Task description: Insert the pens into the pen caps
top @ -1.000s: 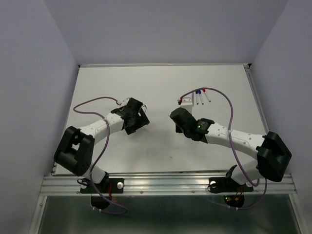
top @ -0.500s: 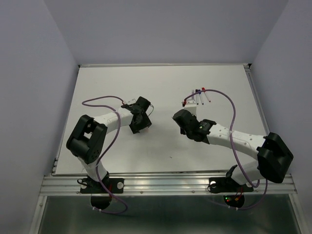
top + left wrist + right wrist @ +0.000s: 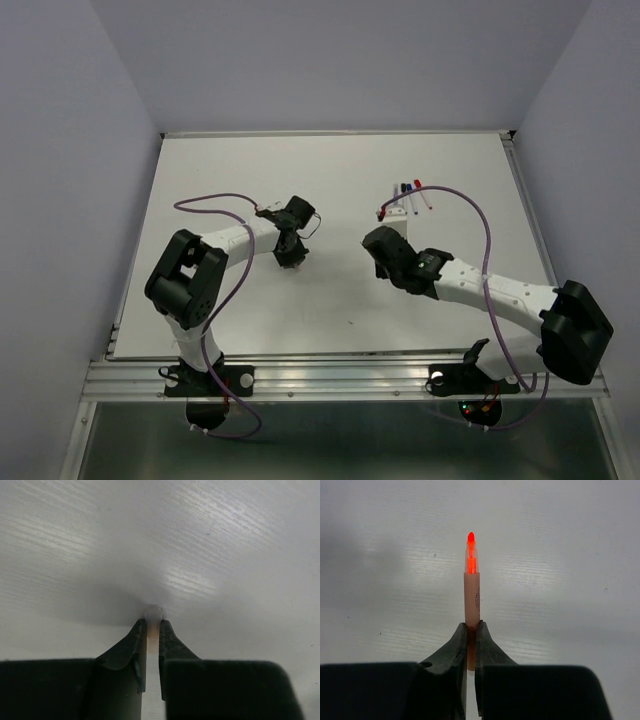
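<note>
Right gripper [image 3: 471,626]: clenched on slim orange-tipped plastic pen [image 3: 471,592]. Left gripper [image 3: 153,623]: pinching stubby pale plastic cap [image 3: 153,613]. Align axes before pushing.

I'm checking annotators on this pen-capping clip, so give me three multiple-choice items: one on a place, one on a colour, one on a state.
1. Where on the table do the loose pens lie?
A. the far right part, beyond the right gripper
B. the near left corner
C. along the near edge

2. What colour is the tip of the pen in the right gripper?
A. blue
B. red
C. black

3. How is the left gripper?
A. wide open
B. shut on a pale cap
C. out of view

Answers:
1 A: in the overhead view they lie just past the right gripper, on the far right.
2 B: the right wrist view shows a bright red tip.
3 B: the left wrist view shows the fingers pinching the cap.
</note>
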`<state>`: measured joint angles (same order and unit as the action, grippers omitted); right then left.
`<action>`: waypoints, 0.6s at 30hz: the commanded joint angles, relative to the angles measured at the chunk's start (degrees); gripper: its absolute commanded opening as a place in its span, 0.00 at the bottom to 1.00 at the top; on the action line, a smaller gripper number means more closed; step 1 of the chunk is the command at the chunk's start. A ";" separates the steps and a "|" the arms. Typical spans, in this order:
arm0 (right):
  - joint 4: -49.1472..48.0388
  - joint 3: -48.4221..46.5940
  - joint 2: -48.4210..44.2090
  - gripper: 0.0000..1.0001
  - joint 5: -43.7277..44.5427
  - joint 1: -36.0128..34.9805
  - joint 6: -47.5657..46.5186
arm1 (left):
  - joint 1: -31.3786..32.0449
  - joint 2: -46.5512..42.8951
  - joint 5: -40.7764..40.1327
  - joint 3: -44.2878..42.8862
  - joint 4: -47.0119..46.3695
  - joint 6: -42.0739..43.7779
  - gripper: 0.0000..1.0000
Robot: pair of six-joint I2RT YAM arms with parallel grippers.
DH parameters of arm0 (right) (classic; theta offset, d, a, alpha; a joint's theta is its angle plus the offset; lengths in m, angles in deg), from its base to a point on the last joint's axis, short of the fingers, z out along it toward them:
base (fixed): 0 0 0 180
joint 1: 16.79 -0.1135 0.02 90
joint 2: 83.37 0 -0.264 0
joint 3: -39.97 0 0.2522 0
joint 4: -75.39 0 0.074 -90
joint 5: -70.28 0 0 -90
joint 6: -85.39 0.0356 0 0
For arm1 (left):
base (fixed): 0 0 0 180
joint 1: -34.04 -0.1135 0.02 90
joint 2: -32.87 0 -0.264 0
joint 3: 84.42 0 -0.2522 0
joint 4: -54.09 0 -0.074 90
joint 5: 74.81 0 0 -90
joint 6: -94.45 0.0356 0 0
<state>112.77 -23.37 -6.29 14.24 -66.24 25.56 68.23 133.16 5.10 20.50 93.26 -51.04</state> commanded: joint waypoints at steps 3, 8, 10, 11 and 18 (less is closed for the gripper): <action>-2.79 3.00 -7.29 0.01 -11.87 0.32 -10.74 | 0.43 2.28 -3.01 -3.80 1.05 0.99 0.00; -4.19 3.79 -11.77 0.01 -26.01 0.32 -15.23 | 0.43 -0.35 -5.90 -9.51 2.10 3.62 0.00; -5.15 3.70 -12.92 0.01 -29.72 0.32 -15.50 | 0.43 -3.07 -6.79 -11.45 1.67 4.33 0.00; -6.29 3.44 -13.27 0.01 -32.96 0.32 -14.80 | 0.43 -5.00 -6.88 -11.98 1.31 4.94 0.00; -9.64 0.19 -10.11 0.01 -42.57 0.32 -13.82 | 0.79 -13.61 -2.58 -9.88 -2.55 4.25 0.00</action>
<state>108.16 -19.92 -18.01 -20.80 -66.24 12.67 68.54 126.34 1.61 10.58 92.95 -47.08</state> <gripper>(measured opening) 0.067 0.219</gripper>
